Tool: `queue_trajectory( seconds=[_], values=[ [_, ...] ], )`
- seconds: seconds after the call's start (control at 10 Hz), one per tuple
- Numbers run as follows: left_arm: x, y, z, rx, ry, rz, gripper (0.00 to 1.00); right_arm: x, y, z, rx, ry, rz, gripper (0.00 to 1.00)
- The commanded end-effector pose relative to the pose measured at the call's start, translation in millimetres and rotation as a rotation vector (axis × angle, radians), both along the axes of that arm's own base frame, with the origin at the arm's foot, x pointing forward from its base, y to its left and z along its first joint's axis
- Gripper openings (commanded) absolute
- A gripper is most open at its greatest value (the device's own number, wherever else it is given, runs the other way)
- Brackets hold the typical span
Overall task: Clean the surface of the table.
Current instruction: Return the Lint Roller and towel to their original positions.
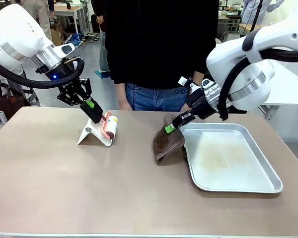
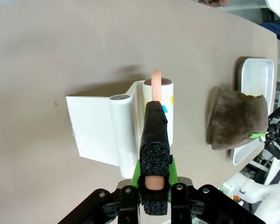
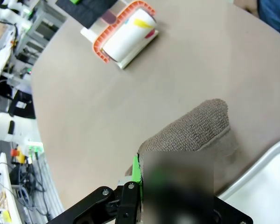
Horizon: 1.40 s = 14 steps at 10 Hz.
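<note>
The brownish table [image 1: 64, 188] carries a lint roller [image 1: 111, 127] with a white roll and an orange frame, resting in a white stand [image 1: 91, 135]. My left gripper [image 1: 99, 118] is shut on the roller's orange handle; in the left wrist view the handle [image 2: 156, 79] sticks out past the black pads [image 2: 155, 140]. A brown cloth [image 1: 166, 143] hangs above the table beside the left edge of the metal tray [image 1: 248, 186]. My right gripper [image 1: 170, 127] is shut on the cloth's upper edge. In the right wrist view the cloth [image 3: 196, 130] bunches just ahead of the blurred fingers.
A person in a black top and jeans stands at the far edge, one hand [image 1: 124, 105] near the table behind the roller. The shiny tray is stained and holds nothing. Bare tabletop [image 2: 60, 46] spreads to the left and along the front.
</note>
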<state>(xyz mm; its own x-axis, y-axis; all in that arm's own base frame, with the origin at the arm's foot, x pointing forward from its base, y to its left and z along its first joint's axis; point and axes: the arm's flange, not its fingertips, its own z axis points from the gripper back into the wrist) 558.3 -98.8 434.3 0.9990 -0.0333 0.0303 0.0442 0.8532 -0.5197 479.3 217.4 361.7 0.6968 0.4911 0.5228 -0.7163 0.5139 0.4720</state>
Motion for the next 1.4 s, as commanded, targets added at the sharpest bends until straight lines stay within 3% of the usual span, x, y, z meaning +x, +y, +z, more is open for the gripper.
queue_trajectory(
  seconds=[0.0, 0.6, 1.3],
  values=[
    [-2, 1, -4, -0.044, -0.007, -0.005, 0.23, 1, 1, 3, 0.011, 0.017, -0.014, 0.09],
    [2, 4, -17, -0.064, 0.037, -0.02, 0.23, 3, 0, 1, 0.014, 0.031, -0.015, 0.09],
    [1, 8, -21, -0.061, -0.007, -0.037, 0.23, 3, 1, 0, 0.022, 0.061, -0.014, 0.09]
  ],
)
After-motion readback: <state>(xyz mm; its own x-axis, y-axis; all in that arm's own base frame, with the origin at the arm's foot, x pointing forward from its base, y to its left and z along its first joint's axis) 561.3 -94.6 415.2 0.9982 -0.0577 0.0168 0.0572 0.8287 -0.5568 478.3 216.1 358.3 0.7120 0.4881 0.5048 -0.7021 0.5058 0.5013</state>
